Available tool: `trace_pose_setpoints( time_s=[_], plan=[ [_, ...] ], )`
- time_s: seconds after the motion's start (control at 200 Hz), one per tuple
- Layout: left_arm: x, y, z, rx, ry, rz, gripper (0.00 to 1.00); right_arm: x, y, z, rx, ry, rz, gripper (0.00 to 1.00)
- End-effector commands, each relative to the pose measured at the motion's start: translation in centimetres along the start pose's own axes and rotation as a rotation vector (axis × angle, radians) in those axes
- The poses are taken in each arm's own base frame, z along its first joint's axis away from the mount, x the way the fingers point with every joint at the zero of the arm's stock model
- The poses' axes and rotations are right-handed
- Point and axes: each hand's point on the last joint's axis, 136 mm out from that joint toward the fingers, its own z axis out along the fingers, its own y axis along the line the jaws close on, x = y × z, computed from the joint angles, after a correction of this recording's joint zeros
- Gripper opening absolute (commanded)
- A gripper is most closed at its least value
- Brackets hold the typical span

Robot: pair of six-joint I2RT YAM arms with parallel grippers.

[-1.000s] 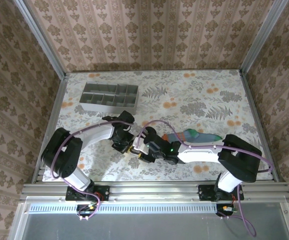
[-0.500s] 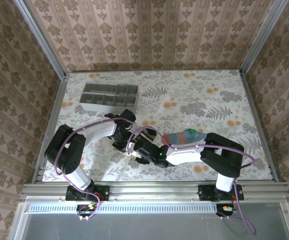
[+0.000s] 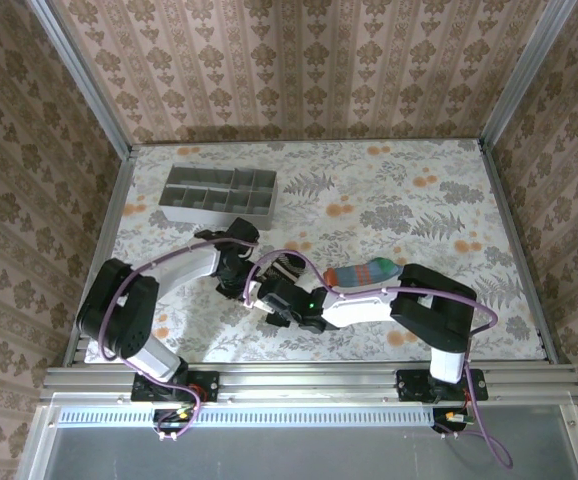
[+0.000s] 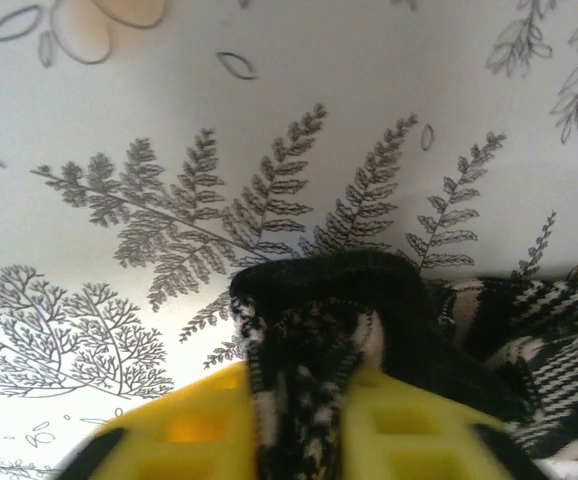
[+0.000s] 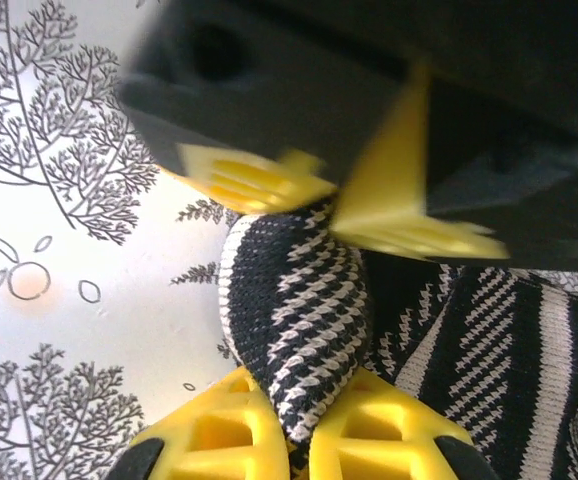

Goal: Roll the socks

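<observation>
the right end effector (image 5: 304,400) has just clamped shut on a fold of the black-and-cream sock (image 5: 289,290), bunched on the worktop (image 3: 389,200) between the arms. the left end effector (image 4: 299,400) has eased its jaws around the same sock; whether it still pinches, i cannot tell. likely a handover mid-roll. the teal sock (image 3: 364,272) lies near.

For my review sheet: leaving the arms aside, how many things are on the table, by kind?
Socks: 2, a black-and-cream striped sock and a teal-grey striped sock
Tray: 1, the grey compartment tray
Total: 3
</observation>
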Motion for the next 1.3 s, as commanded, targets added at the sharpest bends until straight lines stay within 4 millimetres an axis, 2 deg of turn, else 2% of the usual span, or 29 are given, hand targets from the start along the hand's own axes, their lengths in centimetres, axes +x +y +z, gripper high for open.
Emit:
trace_pose_setpoints(
  time_s=[0.0, 0.05, 0.15, 0.285, 0.31, 0.39, 0.55, 0.585, 0.84, 1.09, 1.295],
  plan=[
    [-0.1, 1.8, -1.5, 0.006, 0.010, -0.019, 0.38, 8.1, 2.2, 0.8, -0.137, 0.252, 0.134, 0.00],
    [-0.6, 1.6, -2.1, 0.042, 0.001, -0.032, 0.45, 8.9, 2.9, 0.7, -0.182, 0.264, 0.180, 0.00],
    [-1.7, 1.0, -3.3, 0.128, -0.013, -0.051, 0.52, 10.2, 4.0, 0.5, -0.258, 0.293, 0.271, 0.00],
    [-2.4, 0.3, -4.7, 0.194, -0.038, -0.016, 0.54, 11.7, 4.9, 0.3, -0.323, 0.335, 0.363, 0.00],
    [-3.2, 0.0, -5.1, 0.213, -0.050, -0.027, 0.54, 11.9, 5.0, 0.3, -0.330, 0.341, 0.376, 0.00],
    [-3.0, -0.9, -5.5, 0.255, -0.044, 0.012, 0.54, 12.4, 5.2, 0.3, -0.362, 0.347, 0.433, 0.00],
    [-1.9, -1.9, -5.2, 0.273, -0.020, 0.099, 0.50, 13.7, 5.1, 0.4, -0.410, 0.372, 0.546, 0.00],
    [-1.2, -1.9, -5.0, 0.269, -0.012, 0.132, 0.49, 13.9, 5.0, 0.4, -0.418, 0.376, 0.566, 0.00],
    [0.4, -1.8, -3.3, 0.262, 0.007, 0.207, 0.47, 15.7, 5.1, 0.5, -0.463, 0.431, 0.671, 0.00],
    [0.9, -1.8, -2.1, 0.233, 0.007, 0.246, 0.48, 17.0, 5.0, 0.6, -0.485, 0.483, 0.786, 0.00],
    [0.7, -1.6, -1.5, 0.235, -0.007, 0.251, 0.51, 16.8, 4.3, 0.5, -0.510, 0.482, 0.875, 0.00]
  ],
)
